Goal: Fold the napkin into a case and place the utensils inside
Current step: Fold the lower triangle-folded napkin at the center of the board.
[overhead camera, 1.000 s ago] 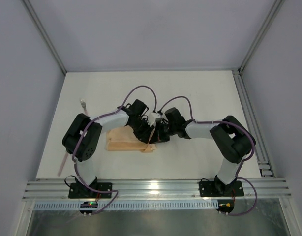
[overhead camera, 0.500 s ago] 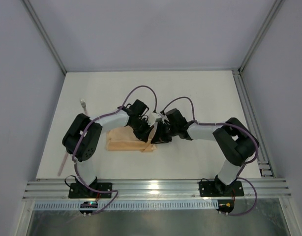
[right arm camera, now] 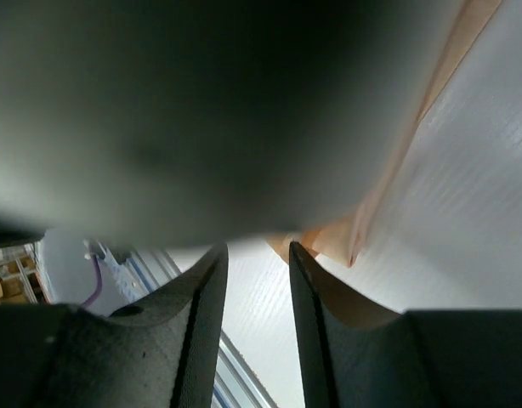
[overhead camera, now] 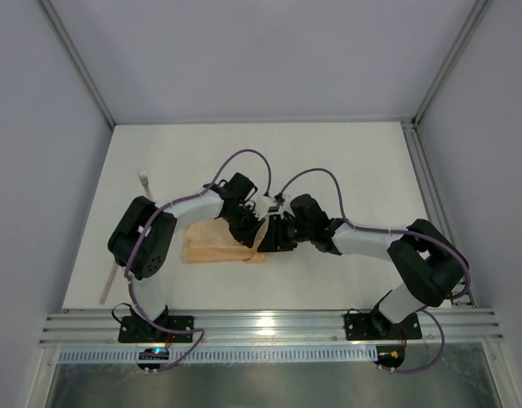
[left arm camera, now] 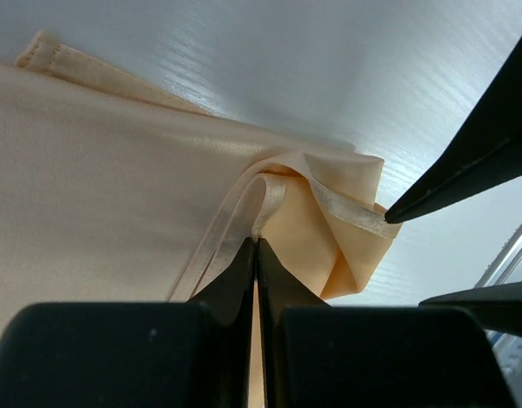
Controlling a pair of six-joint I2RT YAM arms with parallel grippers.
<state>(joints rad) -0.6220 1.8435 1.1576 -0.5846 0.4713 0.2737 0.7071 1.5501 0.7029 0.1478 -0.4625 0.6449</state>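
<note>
Left gripper (left arm camera: 257, 248) clenched on the hemmed corner fold of the napkin (left arm camera: 99, 187) on the table (overhead camera: 346, 161), right gripper (right arm camera: 258, 255) parted beside it; soft, light, slippery, likely best pinched at the doubled hem.

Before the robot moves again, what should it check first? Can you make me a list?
1. Left pincer shut on the peach-orange cloth napkin: ok, pinching its hem.
2. Right pincer open: ok.
3. Right pincer clear of the cloth: cannot tell, one fingertip sits at the folded corner.
4. Folded corner lying flat: not ok, bunched.
5. Pale pink utensil stick inside the fold: not ok, it lies by the left edge of the white table.
</note>
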